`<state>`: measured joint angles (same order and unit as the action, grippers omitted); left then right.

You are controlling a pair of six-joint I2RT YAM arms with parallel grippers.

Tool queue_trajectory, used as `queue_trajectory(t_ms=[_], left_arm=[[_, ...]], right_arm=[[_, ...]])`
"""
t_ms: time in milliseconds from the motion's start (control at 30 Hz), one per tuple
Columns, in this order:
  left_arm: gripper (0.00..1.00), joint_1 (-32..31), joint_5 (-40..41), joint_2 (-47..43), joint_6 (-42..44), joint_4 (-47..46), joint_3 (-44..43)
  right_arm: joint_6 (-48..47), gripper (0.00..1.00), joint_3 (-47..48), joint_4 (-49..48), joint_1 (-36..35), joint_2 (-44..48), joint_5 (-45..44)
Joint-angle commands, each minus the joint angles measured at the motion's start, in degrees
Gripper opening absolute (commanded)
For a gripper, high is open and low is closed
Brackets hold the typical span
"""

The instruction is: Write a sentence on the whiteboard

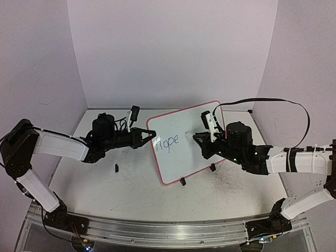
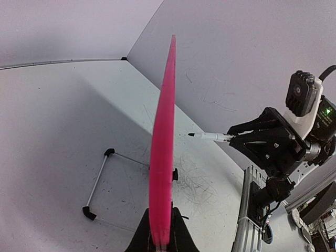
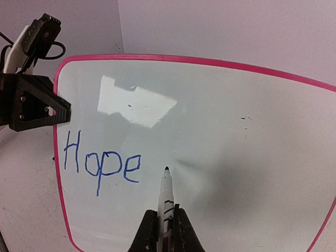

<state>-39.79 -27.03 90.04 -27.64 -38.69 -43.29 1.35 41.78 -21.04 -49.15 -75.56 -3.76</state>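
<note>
Pink-rimmed whiteboard (image 1: 181,163), edge in left claw (image 1: 151,134)

— Left arm (image 1: 58,146)?
— Stretched low toward the centre, left gripper (image 1: 151,134) pinched on the board (image 1: 184,157) edge.
— Right arm (image 1: 294,160)?
— Reaching inward, right gripper (image 1: 196,137) closed round a marker (image 3: 166,191).
</note>
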Motion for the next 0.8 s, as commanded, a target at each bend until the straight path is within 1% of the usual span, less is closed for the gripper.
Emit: queue_trajectory(t_ms=[0,767], left_arm=[[0.0,0.15,1.22,0.93,4.35,0.16,-0.14],[0.0,0.11,1.19,0.49,4.43,0.11,-0.16]], right_arm=[[0.84,0.0,0.96,-5.23,0.34,-0.45,-0.09],[1.26,0.0,2.07,-7.23,0.41,-3.29,-2.56]])
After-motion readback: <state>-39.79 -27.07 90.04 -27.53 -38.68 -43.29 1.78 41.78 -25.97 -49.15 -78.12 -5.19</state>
